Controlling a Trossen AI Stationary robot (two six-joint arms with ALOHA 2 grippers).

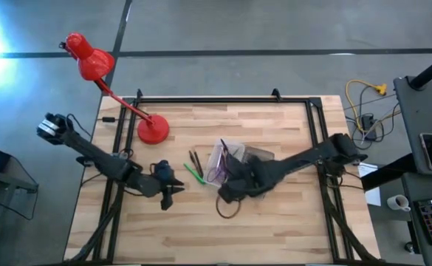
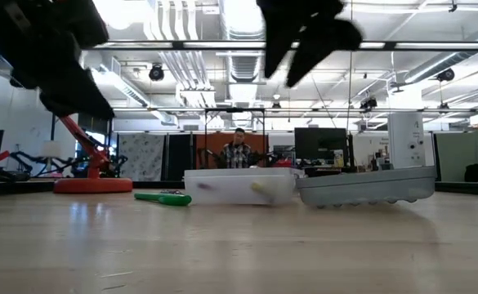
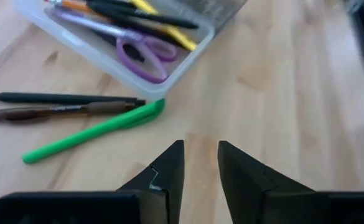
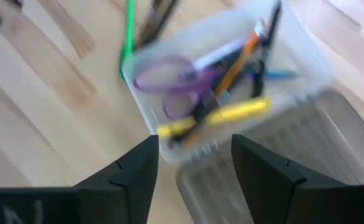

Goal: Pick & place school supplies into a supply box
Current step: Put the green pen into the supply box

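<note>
1. Three items lie loose on the table (image 1: 275,222): a green pen (image 3: 94,130), a black pen (image 3: 57,98) and a brownish pen (image 3: 51,112), close together just beside the supply box (image 3: 116,65). They are probably what is left to pick.
2. The red desk lamp (image 1: 97,70) stands at the table's far left corner, well apart from the work and no part of the task.
3. The supply box sits near the table's middle, open, with its grey lid (image 4: 275,162) lying flat against its side, so the opening is free for dropping things in from above.
4. Inside the box, the purple-handled scissors (image 4: 169,81), a yellow pen (image 4: 219,118), an orange pencil (image 4: 241,56) and dark pens lie lengthwise, the only way such long things fit. The task looks well along.
5. The right tool (image 4: 191,168) hangs above the box's near edge and lid, fingers wide apart, holding and touching nothing; the placing looks done.
6. The left tool (image 3: 200,168) hovers over bare table near the loose pens, fingers only slightly apart and empty. It seems placed to go for the green pen, but would need to spread wider first.
</note>
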